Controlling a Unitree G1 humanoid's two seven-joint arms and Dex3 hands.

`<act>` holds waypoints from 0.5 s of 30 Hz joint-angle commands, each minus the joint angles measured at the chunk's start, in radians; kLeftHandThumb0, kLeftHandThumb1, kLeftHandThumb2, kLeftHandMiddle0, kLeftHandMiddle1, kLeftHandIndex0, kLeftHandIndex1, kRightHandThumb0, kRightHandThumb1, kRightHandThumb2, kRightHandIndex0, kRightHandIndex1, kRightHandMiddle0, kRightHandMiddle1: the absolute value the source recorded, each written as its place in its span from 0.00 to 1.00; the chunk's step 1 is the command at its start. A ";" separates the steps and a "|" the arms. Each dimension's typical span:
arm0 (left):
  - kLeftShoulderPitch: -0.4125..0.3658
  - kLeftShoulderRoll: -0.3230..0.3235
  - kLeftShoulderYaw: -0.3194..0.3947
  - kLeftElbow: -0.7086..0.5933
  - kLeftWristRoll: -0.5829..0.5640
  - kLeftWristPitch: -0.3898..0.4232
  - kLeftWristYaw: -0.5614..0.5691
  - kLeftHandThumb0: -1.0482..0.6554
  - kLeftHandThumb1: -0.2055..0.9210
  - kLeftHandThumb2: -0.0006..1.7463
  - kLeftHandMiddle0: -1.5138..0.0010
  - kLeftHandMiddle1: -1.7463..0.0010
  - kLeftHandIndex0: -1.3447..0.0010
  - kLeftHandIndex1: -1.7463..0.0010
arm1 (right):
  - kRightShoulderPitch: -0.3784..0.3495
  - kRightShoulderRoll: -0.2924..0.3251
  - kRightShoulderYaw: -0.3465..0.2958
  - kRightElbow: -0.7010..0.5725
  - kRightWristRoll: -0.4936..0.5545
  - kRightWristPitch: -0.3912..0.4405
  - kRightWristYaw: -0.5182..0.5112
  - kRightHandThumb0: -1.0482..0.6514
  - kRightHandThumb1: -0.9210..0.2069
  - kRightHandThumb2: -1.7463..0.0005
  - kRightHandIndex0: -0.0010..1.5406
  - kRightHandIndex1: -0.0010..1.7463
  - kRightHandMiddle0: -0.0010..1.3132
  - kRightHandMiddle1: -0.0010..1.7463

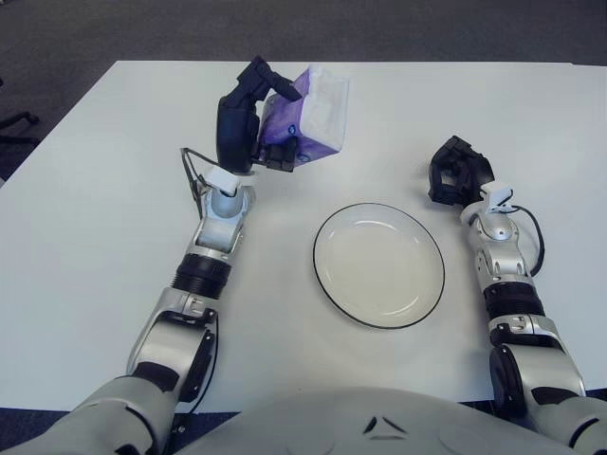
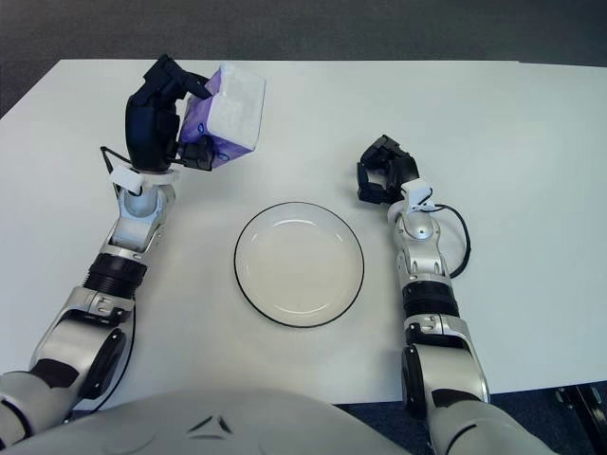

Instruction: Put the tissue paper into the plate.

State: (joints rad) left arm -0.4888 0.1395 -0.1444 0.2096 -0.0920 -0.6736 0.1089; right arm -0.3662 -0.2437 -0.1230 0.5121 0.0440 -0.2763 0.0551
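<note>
A white table (image 1: 85,237) fills most of both views, with dark carpet (image 1: 285,28) showing beyond its far edge. Near the middle of the table, closer to the robot, sits a round white plate (image 1: 379,266) with a thin dark rim, and it holds nothing.

The left hand (image 1: 248,123) is raised above the table, up and to the left of the plate, with its dark fingers (image 1: 277,87) closed around a tissue paper pack (image 1: 313,118). The pack (purple wrapper, with a pale white face turned up and toward the right) is held clear of the plate, well short of its rim. It is tilted rather than level: its long axis runs from the lower left, by the palm, up toward the far right corner, and the white face slants away from the hand.

The right hand (image 1: 458,172) shows to the right of the plate, near its upper right rim, with its fingers curled inward and holding nothing. Whether it touches the table cannot be told.
</note>
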 commanded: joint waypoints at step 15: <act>0.118 -0.121 -0.088 -0.256 -0.059 0.191 -0.210 0.93 0.30 0.88 0.50 0.00 0.26 0.00 | 0.133 0.055 0.021 0.085 -0.016 -0.007 -0.014 0.34 0.49 0.28 0.83 1.00 0.44 1.00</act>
State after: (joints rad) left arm -0.3967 0.0305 -0.2167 0.0106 -0.1625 -0.5159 -0.0789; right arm -0.3671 -0.2439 -0.1199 0.5155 0.0418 -0.2781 0.0475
